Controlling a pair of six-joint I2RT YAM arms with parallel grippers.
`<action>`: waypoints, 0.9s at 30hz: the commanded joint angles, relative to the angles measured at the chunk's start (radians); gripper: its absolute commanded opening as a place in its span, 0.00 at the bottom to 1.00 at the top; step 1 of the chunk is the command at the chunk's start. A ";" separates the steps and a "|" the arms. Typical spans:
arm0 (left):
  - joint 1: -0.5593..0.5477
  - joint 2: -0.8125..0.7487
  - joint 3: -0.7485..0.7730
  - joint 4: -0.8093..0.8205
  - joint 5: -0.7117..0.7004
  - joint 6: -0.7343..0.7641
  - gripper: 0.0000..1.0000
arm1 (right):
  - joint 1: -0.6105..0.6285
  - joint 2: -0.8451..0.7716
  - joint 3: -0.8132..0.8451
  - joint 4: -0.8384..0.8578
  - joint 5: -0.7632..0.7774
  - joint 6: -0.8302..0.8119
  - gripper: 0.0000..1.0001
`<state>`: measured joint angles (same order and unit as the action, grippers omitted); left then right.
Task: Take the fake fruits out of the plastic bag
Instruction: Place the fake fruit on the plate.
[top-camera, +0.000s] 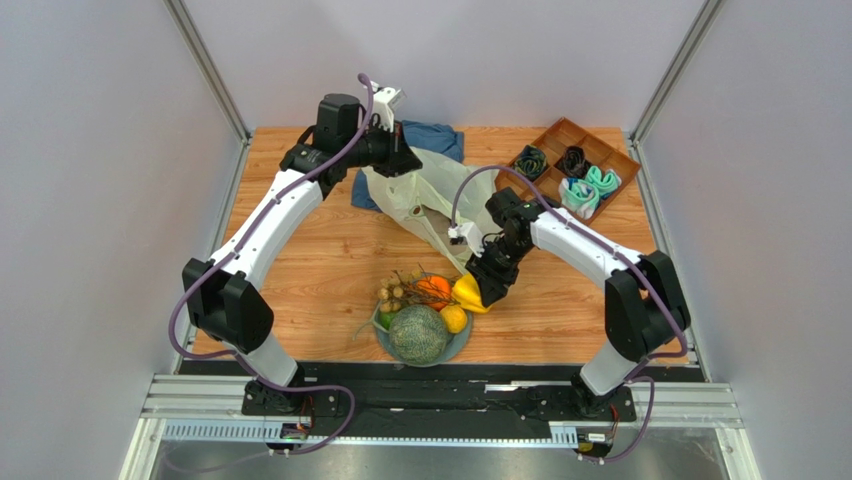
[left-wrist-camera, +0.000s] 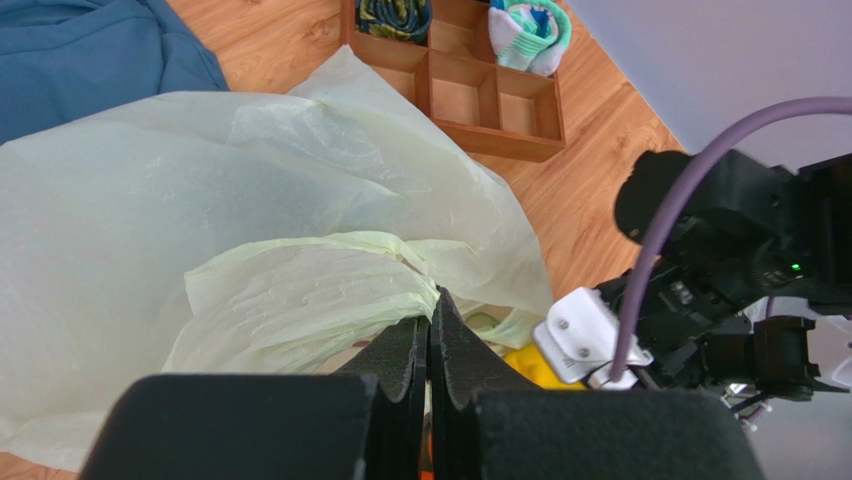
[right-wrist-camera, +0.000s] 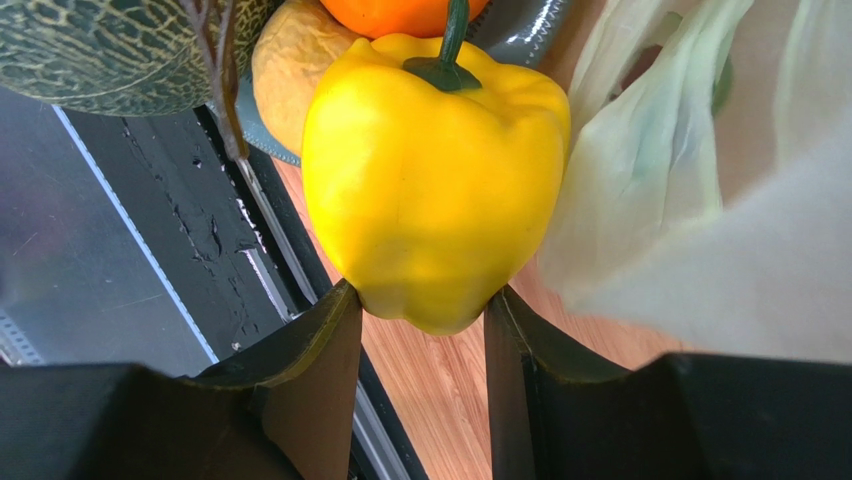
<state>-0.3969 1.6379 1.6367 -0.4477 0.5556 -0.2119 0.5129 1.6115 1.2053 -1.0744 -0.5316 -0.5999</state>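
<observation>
Plastic bag (top-camera: 420, 200): mid-table, far end hoisted; left gripper (left-wrist-camera: 432, 312) pressed tight on a fold, best held taut. Melon (top-camera: 418, 333): crowds the plate (top-camera: 460, 347). Yellow pepper (right-wrist-camera: 430, 180): just beside the plate, pinched low by right gripper (right-wrist-camera: 420, 300); advise releasing only once it is seated.

Bright, even, diffuse light; faint soft shadows on the desk (top-camera: 330, 270). Top view was sharp. Right wrist: yellow pepper (right-wrist-camera: 430, 180) had mild sheen, bag (right-wrist-camera: 700, 250) was blurred, washed out. Left claw (left-wrist-camera: 430, 335) was dark, unfocused.
</observation>
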 joint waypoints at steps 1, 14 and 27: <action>0.006 -0.050 -0.008 0.021 0.000 0.028 0.00 | 0.039 0.053 0.013 0.060 -0.051 0.048 0.01; 0.004 -0.075 -0.037 0.023 0.004 0.040 0.00 | 0.055 0.177 0.080 -0.010 -0.111 0.080 0.54; 0.003 -0.044 -0.025 0.041 0.027 0.019 0.00 | 0.055 0.220 0.108 -0.047 -0.249 0.064 0.70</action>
<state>-0.3969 1.6035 1.5993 -0.4442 0.5621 -0.1932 0.5606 1.8038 1.2686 -1.1091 -0.7067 -0.5323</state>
